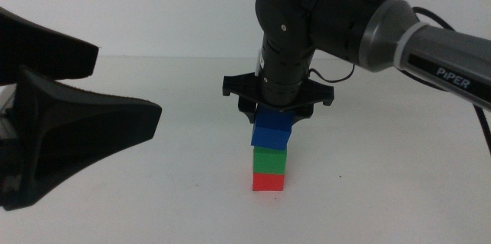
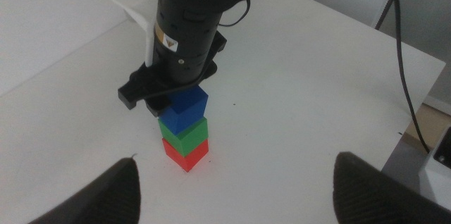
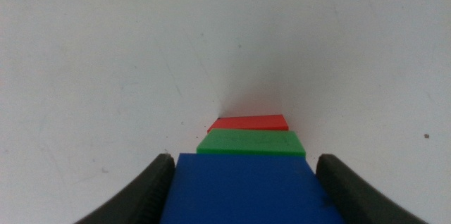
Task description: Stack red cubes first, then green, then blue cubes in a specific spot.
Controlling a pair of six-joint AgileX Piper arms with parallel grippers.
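The red cube [image 1: 268,182] sits on the white tabletop [image 1: 368,198], the green cube [image 1: 270,159] on top of it. The blue cube [image 1: 272,131] is on top of the green, turned slightly and shifted a little right. My right gripper [image 1: 275,116] reaches straight down over the stack, its jaws shut on the blue cube's sides. The right wrist view shows the blue cube [image 3: 246,189] between the jaws, with green [image 3: 250,143] and red [image 3: 248,122] below. My left gripper [image 1: 126,83] waits open at the left, aimed at the stack [image 2: 184,129].
The right arm's grey link [image 1: 414,41] and cable [image 1: 483,121] run in from the right. A white sheet-like mount is fixed to the right gripper. The table's edge [image 2: 405,122] shows in the left wrist view.
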